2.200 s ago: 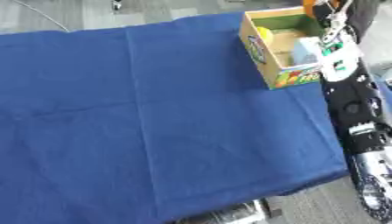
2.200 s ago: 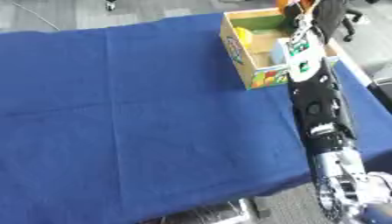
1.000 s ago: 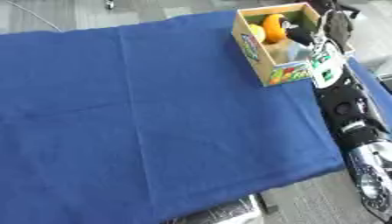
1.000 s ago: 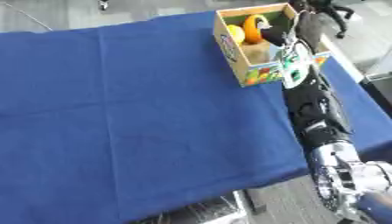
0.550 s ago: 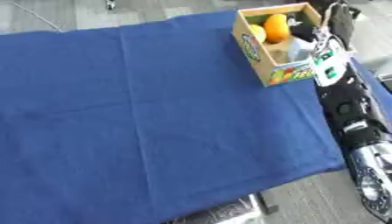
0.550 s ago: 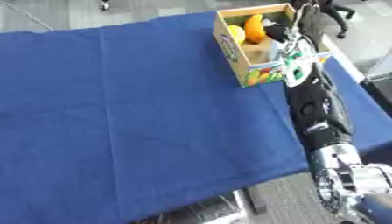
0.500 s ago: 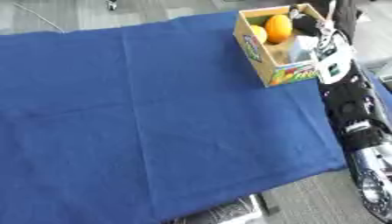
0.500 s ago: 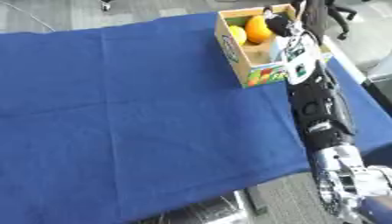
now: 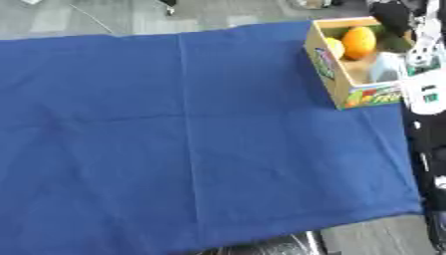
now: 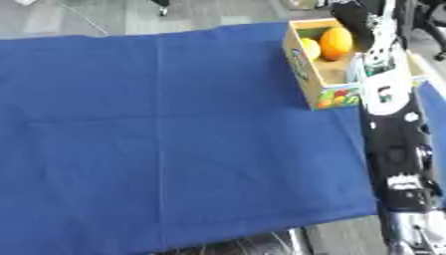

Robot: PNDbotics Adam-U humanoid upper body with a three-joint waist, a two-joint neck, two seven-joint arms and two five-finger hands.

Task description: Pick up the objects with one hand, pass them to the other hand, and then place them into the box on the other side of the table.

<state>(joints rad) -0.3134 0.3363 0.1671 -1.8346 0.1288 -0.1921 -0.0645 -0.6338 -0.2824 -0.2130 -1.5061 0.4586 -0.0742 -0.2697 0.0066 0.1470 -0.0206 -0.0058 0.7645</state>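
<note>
- Now the right arm [image 10: 388, 99] runs up the right edge of the table with its hand [image 10: 353, 12] at the far corner of the box [image 10: 318, 74]; a couple of seconds ago that hand held the orange fruit above the box's far right corner.
- With the hand drawn back, an orange fruit [image 10: 335, 44] shows in the far end of the box, and a yellow fruit [image 10: 308, 48] sits just beside it against the left wall.
- Whether the hand's fingers are spread or curled I cannot tell; it is only a dark shape at the top edge.
- To my eye the drop is done: both fruits are in the box, nothing appears held, and no other loose object lies on the blue cloth [image 9: 174, 139].
- So the task looks finished or close to it, unless more objects wait out of sight.
- No left hand shows in either view.
- Nothing stands on the cloth apart from the box; grey floor [image 9: 104, 15] lies beyond the far edge.
- One thing to mind: the forearm lies close along the box's right wall, so pulling back carelessly could nudge it.
</note>
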